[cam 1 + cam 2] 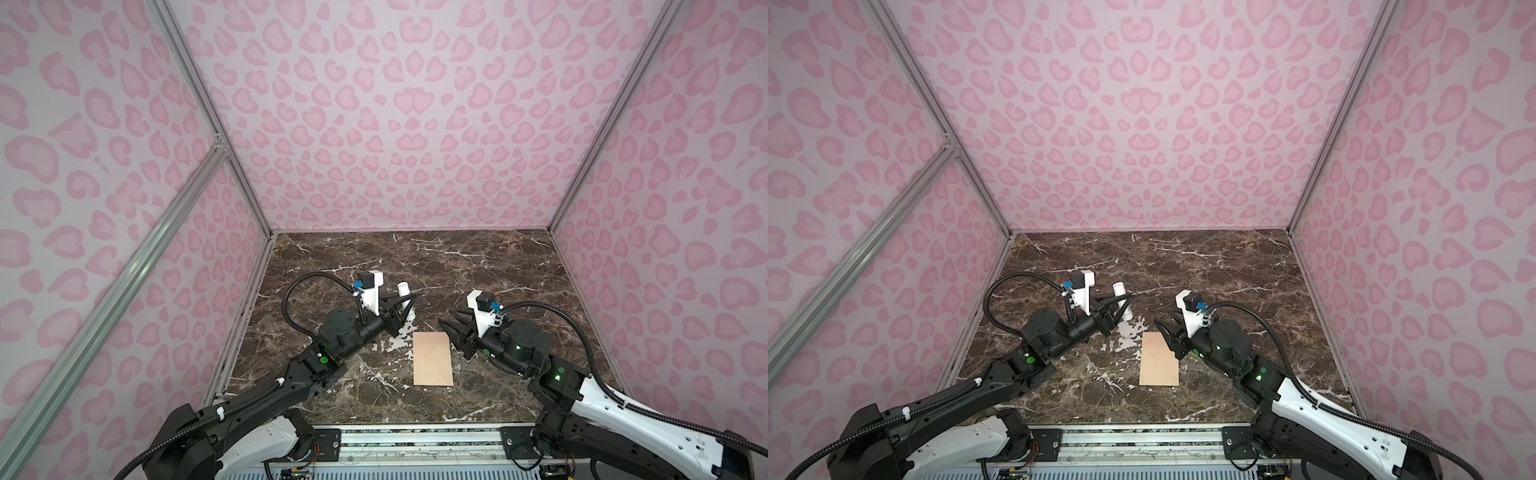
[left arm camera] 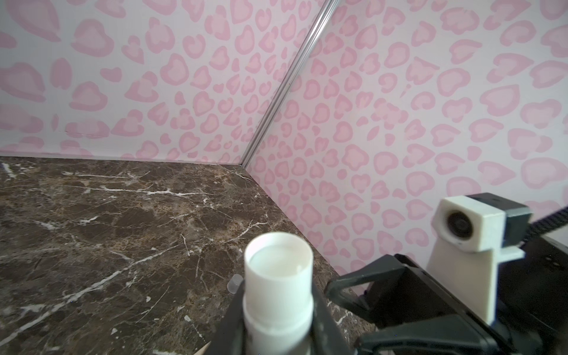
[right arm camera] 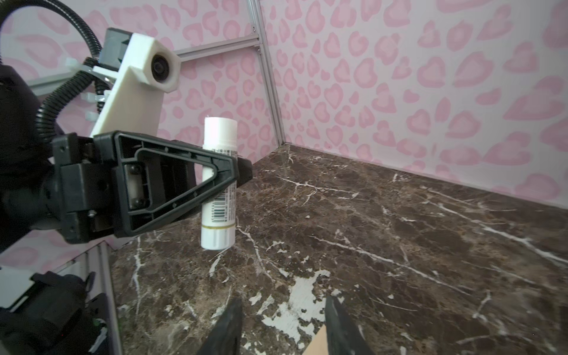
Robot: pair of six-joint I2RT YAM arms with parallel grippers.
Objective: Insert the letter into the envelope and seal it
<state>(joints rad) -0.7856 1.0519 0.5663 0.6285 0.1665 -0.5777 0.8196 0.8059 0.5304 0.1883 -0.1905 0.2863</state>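
The peach-tan envelope [image 1: 433,359] [image 1: 1159,359] lies flat on the marble table, seam side up, and the flap looks folded down. The letter is hidden. My left gripper [image 1: 405,309] [image 1: 1121,306] [image 2: 278,307] is shut on an upright white glue stick [image 1: 404,291] [image 1: 1120,290] [image 2: 278,276] [image 3: 218,138], beyond the envelope's far left corner. The stick's base is well above the marble. My right gripper [image 1: 445,316] [image 1: 1162,318] [image 3: 282,307] is open and empty over the envelope's far right corner [image 3: 318,344].
A small clear cap-like piece [image 2: 234,284] lies on the marble table [image 1: 478,266]. Pink patterned walls with aluminium posts [image 1: 208,120] close in the left, back and right sides. A metal rail [image 1: 415,440] runs along the front edge.
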